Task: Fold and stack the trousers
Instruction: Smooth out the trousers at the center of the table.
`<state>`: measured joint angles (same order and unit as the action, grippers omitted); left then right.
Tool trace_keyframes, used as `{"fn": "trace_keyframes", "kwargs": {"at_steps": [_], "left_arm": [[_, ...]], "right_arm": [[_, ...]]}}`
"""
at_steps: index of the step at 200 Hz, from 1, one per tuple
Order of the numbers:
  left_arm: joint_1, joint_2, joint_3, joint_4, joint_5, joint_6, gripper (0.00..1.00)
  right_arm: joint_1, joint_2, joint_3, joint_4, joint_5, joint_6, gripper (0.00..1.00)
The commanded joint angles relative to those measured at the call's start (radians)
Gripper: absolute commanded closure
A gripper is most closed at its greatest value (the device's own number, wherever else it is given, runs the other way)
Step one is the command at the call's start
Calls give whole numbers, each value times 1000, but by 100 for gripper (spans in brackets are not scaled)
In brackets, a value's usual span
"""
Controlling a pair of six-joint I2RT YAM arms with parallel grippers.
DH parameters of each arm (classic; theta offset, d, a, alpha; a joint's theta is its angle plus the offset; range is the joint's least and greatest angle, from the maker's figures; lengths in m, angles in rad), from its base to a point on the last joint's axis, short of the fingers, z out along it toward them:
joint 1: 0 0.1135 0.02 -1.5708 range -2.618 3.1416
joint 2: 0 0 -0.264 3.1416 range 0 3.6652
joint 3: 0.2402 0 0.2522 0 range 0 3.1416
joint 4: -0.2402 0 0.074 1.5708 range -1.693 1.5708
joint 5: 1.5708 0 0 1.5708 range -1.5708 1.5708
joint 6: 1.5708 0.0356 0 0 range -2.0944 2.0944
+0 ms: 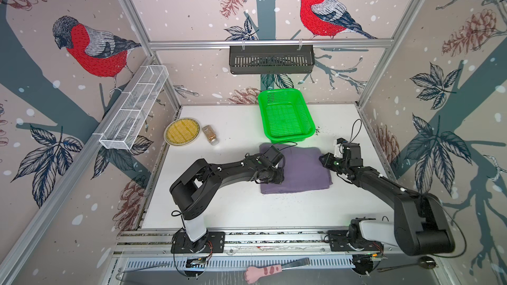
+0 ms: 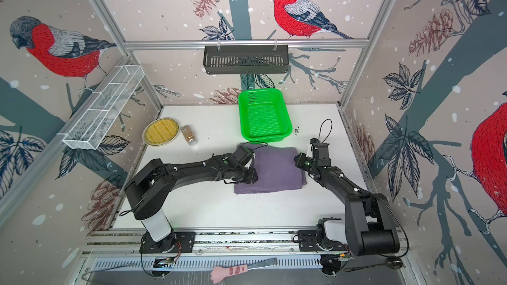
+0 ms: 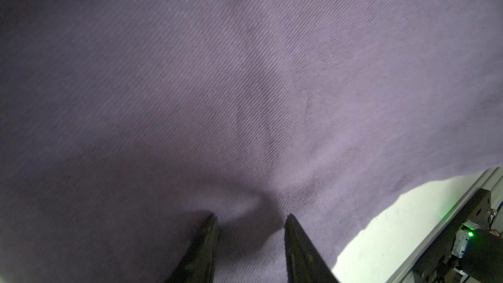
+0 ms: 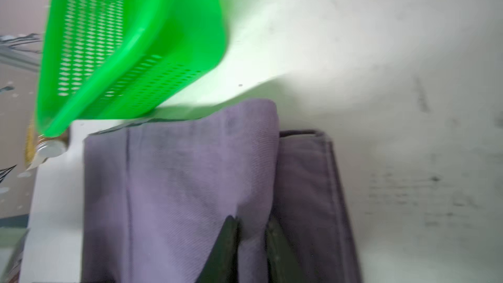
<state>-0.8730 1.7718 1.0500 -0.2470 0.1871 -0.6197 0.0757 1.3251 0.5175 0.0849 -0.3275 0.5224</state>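
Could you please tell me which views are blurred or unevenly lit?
Right wrist view: motion-blurred, the green basket smeared, the table washed out. Left wrist view: the trousers fill the frame, darkening toward one side. Both top views: sharp, evenly lit.

Top views overhead; wrist views close above trousers (image 3: 245,77).

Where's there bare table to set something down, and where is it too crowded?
Widest bare patch: the table between the trousers and the front rail. Smaller ones: the back corner behind the plate and bottle, and right of the basket, among dark specks. Crowded: the middle, where the left gripper and right gripper are at the trousers close by the basket.
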Motion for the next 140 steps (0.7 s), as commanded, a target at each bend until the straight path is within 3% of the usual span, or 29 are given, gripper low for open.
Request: {"fn": "trace_keyframes", "kwargs": {"at_steps": [1, 17, 72, 105, 140], "left_arm": [[2, 7, 10, -1, 18, 28, 58], [3, 3, 19, -11, 20, 34, 58], [10, -62, 43, -81, -5, 45, 58], [23, -130, 59, -132, -40, 57, 57], [56, -169, 14, -122, -36, 60, 57]], "right_arm": [[-13, 39, 11, -8, 64, -19, 72], [-12, 15, 10, -20, 87, -14, 59], [46, -170, 98, -283, 271, -13, 55], [184, -244, 66, -356, 172, 58, 56], [302, -233, -48, -319, 185, 165, 57]]}}
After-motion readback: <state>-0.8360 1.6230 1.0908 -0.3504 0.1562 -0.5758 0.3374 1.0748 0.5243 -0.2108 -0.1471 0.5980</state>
